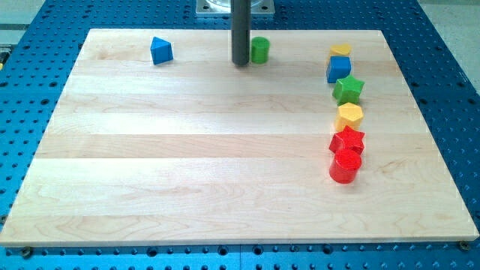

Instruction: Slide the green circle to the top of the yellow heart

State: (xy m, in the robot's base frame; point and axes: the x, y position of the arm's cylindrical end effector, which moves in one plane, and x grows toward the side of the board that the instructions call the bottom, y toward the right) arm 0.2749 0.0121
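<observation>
Red cylinder block (345,166) sits nearest, a red star block (347,140) touching behind it; further up the right column lies 1 yellow heart block (349,115), then a green star (348,88); far back, the small green circle block (259,49) looks light, rigid, easily slid; the rod's tip (241,62) rests against its left side; no pincer exists to report; pushing low and centred seems safest.

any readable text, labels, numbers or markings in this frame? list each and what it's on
None: no words, numbers, brands or signs can be read in the camera view. The wooden board, the blue perforated table and the coloured blocks, such as the green circle, are all unmarked, as is my tip.
</observation>
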